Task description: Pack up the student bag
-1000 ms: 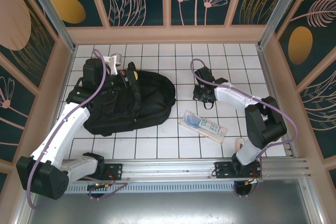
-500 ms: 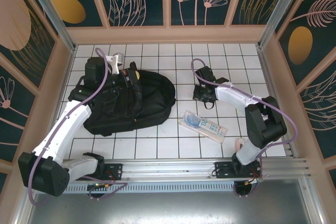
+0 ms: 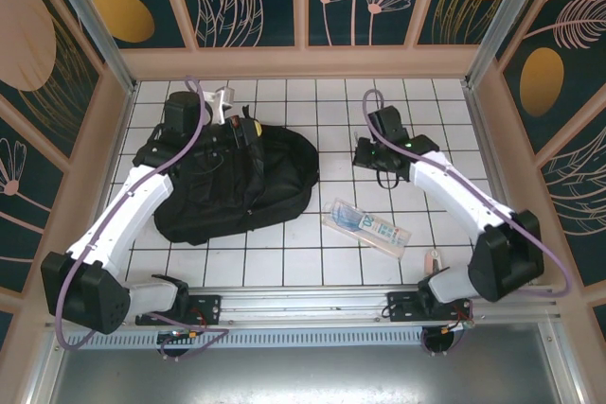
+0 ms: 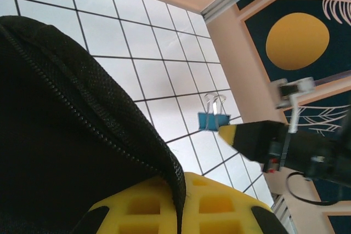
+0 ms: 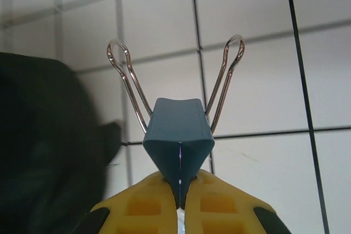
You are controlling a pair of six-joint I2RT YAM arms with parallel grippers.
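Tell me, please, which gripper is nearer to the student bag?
Left. The left gripper is shut on the student bag; the right gripper holds a blue binder clip, apart from it.

student bag point(image 3: 237, 186) left on table point(image 3: 284, 262) — binder clip point(image 4: 213, 120) to its right; packet point(image 3: 367, 226) nearer front; eraser point(image 3: 433, 256), perhaps, beside.

The bag point(image 4: 66, 135) at lower left is showing matt, coarse-woven black cloth. The clip point(image 5: 180, 135) is pairing a smooth blue body with shiny wire handles.
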